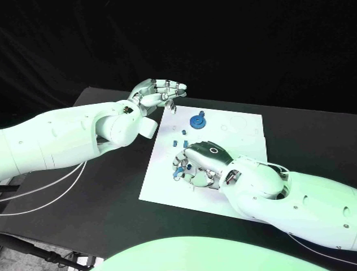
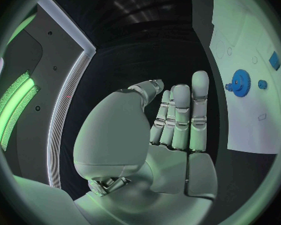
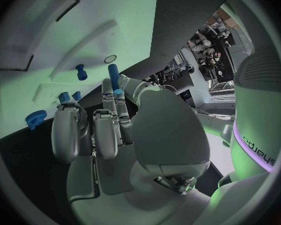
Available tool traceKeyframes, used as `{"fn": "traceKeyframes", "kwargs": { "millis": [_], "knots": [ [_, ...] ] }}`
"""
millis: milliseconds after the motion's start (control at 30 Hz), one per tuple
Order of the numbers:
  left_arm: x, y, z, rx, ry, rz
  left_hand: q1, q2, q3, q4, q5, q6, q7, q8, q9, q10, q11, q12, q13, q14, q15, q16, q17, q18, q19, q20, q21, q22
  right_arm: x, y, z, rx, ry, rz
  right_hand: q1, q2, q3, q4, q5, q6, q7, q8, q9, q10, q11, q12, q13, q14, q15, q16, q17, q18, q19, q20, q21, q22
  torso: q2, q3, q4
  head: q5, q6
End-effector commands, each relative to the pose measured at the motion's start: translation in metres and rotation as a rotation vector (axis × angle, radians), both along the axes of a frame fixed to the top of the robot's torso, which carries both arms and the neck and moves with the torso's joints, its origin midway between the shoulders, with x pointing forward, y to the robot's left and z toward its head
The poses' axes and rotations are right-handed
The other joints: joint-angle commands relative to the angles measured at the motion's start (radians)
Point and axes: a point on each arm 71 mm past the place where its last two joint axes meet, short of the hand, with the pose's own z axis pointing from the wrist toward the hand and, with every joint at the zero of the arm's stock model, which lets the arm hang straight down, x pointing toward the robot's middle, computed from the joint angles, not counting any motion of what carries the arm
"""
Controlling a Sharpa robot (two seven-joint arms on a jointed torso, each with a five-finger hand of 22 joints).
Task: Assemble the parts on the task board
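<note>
Over the white task board (image 1: 235,164), the right hand (image 1: 201,162) pinches a blue peg (image 3: 113,78); the left hand (image 1: 156,94) hovers released beside a blue gear (image 1: 198,121)

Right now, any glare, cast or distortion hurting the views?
Head view: green cast, task board readable, blue gear sharp. Left wrist view: fisheye bends the board edge, bright green strip glares beside the left robot hand. Right wrist view: right robot hand shadows the board.
</note>
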Motion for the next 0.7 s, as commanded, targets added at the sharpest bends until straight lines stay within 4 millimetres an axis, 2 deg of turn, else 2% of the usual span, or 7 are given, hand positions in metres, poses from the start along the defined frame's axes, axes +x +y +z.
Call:
{"fn": "traceKeyframes", "kwargs": {
  "millis": [33,300,700],
  "knots": [
    [-0.0007,-0.0028,0.0005,-0.012,0.000,-0.018,-0.008,0.000,0.007,0.001,0.005,-0.005,0.001,-0.001,0.000,-0.007,0.001,0.004,0.001,-0.009,0.001,-0.002,-0.001,0.012,-0.005,0.002,-0.005,0.000,-0.0012,0.0011,-0.0035,-0.040,-0.005,0.022,0.003,0.010,0.000,-0.005,0.004,-0.003,0.008,0.005,0.019,0.014,-0.018,-0.007,0.001,0.049,-0.001,0.004,-0.001,-0.013,0.025,-0.006,-0.005,0.175,0.000,0.0008,-0.0013,-0.001,-0.001],
    [-0.0007,-0.0026,0.0004,-0.011,0.001,-0.018,-0.008,0.000,0.007,0.001,0.005,-0.005,0.001,-0.001,0.000,-0.007,0.001,0.004,0.001,-0.009,0.001,-0.002,-0.001,0.012,-0.005,0.002,-0.005,0.000,-0.0006,0.0003,-0.0070,-0.072,0.000,0.023,0.001,0.010,0.001,-0.006,0.005,-0.004,0.008,0.005,0.019,0.014,-0.017,-0.008,0.001,0.049,-0.001,0.004,-0.002,-0.013,0.025,-0.006,-0.006,0.175,0.000,0.0001,0.0010,-0.001,-0.004],
    [-0.0005,-0.0022,0.0002,-0.010,0.002,-0.016,-0.010,0.000,0.008,0.000,0.005,-0.006,0.001,0.001,0.001,-0.009,0.001,0.006,0.002,-0.010,0.001,-0.002,-0.001,0.012,-0.005,0.002,-0.005,0.001,-0.0001,-0.0001,-0.0094,-0.109,-0.004,0.023,0.001,0.010,0.001,-0.006,0.005,-0.004,0.008,0.005,0.019,0.014,-0.017,-0.008,0.001,0.049,-0.001,0.004,-0.002,-0.013,0.025,-0.006,-0.006,0.175,0.000,-0.0005,-0.0004,0.001,-0.006]
  ]
}}
